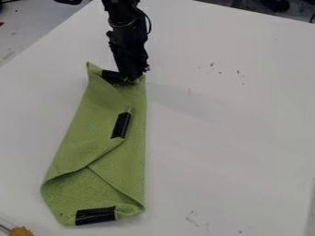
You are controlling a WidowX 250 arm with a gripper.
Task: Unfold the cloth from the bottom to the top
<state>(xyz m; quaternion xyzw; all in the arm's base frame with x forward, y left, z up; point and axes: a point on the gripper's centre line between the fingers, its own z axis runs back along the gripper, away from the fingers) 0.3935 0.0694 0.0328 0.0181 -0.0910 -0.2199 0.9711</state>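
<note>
Gripper (130, 82) pointing down, the black arm (127, 44) is hanging over the upper end of the green cloth (111, 101); dark on dark, it is blending with the upper black strip (112, 76), so I cannot tell how far open it is or whether it is holding any fabric. The cloth is lying long and narrow on the white table (234, 138), its layers crossing in a slanting fold toward the lower end. A middle black strip (122, 125) is sitting on it, and a lower black strip (95, 215) is marking the bottom edge.

I am judging that the unfolding is still wanting most of its work. If the gripper is catching two layers at the top, a pull will be dragging the whole bundle instead of opening it, since nothing visible is pinning the cloth down. A shallow hold would be risking a slip at the hem. Lifting too low could be letting the slanting fold double under itself, and a sideways drag toward the lower left could be bumping the orange object (20, 231).
</note>
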